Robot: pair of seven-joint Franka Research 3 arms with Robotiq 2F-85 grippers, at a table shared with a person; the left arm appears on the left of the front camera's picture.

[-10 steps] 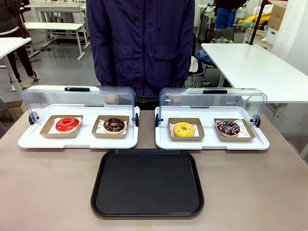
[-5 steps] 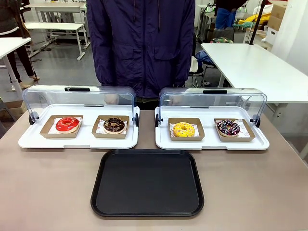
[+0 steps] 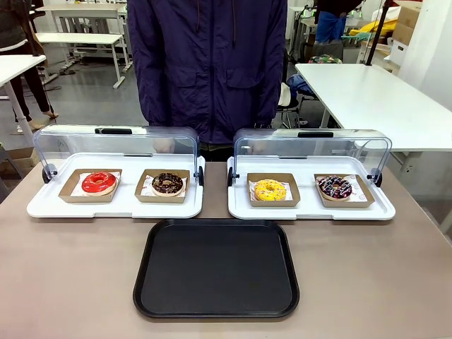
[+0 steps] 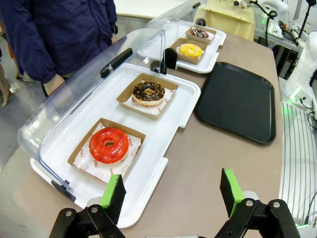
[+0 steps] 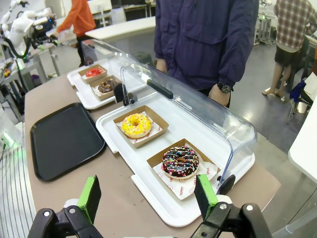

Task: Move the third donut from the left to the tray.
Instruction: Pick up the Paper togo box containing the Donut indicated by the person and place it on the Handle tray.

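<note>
Brown table (image 3: 70, 282), wide and flat. At its far side, a person (image 3: 208, 63) in a dark blue coat. On the near middle of the table, the black tray (image 3: 215, 268). Just behind it, side by side, the left white tray (image 3: 113, 210) and the right white tray (image 3: 311, 210), each with a clear lid (image 3: 311, 145) tipped up at the back.

Left claw (image 4: 172, 183), jaws wide apart, gripping nothing, over the table by the left white tray. Right claw (image 5: 148, 186) just the same, by the right white tray.

Yellow donut (image 3: 269, 190) in its brown holder (image 3: 292, 194), on the left half of the right white tray, beside a dark donut (image 3: 333, 186). On the left white tray, a red donut (image 3: 98, 182) and another dark one (image 3: 167, 183).
</note>
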